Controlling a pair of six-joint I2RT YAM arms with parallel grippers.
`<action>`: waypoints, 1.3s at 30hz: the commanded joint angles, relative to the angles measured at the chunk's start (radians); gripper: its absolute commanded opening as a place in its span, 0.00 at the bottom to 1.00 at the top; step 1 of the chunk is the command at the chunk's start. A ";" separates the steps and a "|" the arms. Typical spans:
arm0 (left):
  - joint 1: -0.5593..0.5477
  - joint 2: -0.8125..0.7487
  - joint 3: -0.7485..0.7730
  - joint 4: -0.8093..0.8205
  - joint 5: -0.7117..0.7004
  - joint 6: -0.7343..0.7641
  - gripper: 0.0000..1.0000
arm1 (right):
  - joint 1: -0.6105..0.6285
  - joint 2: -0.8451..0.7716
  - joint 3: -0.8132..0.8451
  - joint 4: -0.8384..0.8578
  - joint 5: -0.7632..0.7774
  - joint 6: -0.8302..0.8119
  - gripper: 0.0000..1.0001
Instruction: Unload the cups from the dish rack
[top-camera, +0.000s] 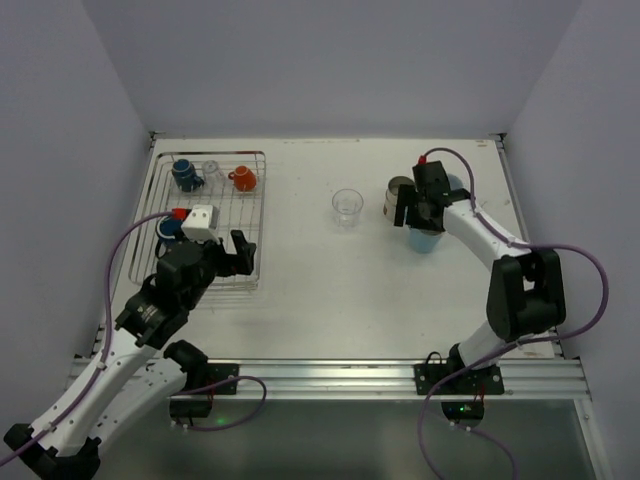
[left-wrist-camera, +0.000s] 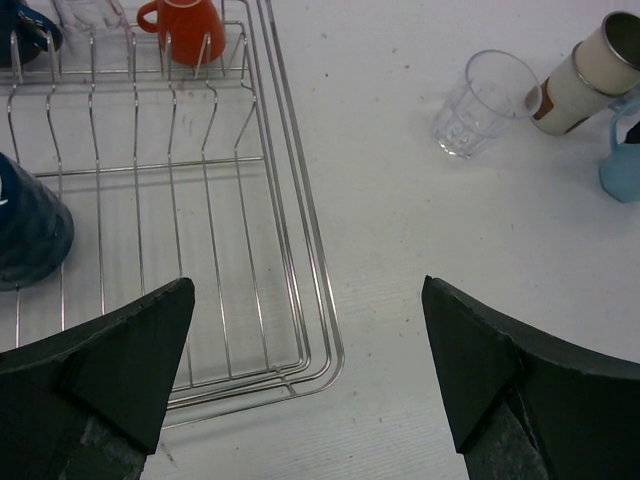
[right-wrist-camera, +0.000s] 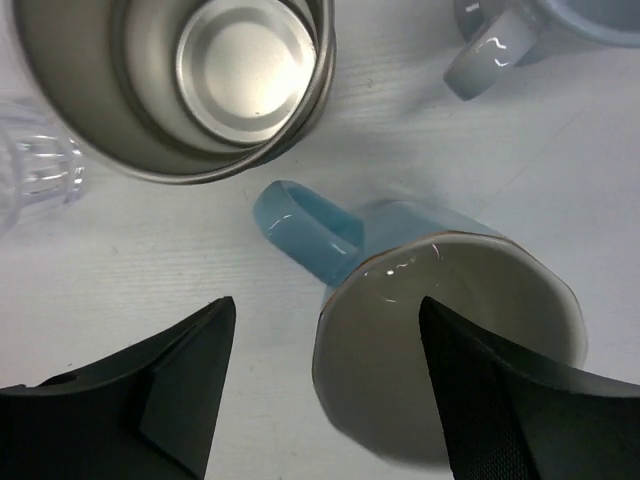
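**Top view.** We found the dish rack at the left of the bench. Four cups stood in it. The far dark blue mug, a small glass and the orange-red mug lined its far side. The near dark blue mug sat at its left side. Four more stood well right of the rack: a clear tumbler, a metallic cup, a light blue mug and a second light blue mug. We judged the unloading about half done. The left claw hung over the rack's near right corner. The right claw was among the unloaded group.

**Left wrist view.** The left claw stood wide apart and held nothing, with the rack's corner wire beneath it. We judged it placed to reach into the rack, the near dark blue mug being closest.

**Right wrist view.** The right claw was apart, its fingers either side of one wall of the light blue mug, which stood upright. We could not tell whether a pad touched the mug. The metallic cup stood just beside the mug's handle. We judged the tight grouping a knocking risk.

**Surface and room.** The bench was white and matt, finely textured in the left wrist view. Pale grey walls closed three sides, and a metal rail ran along the edge nearest the rack's near side.
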 joint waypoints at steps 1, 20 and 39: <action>0.003 0.005 0.011 -0.001 -0.103 -0.001 1.00 | -0.003 -0.167 0.023 0.019 -0.046 0.001 0.77; 0.386 0.292 0.135 -0.018 -0.202 -0.087 1.00 | 0.204 -0.746 -0.396 0.373 -0.385 0.058 0.98; 0.670 0.687 0.293 0.047 0.042 0.051 1.00 | 0.224 -0.790 -0.433 0.402 -0.541 0.066 0.99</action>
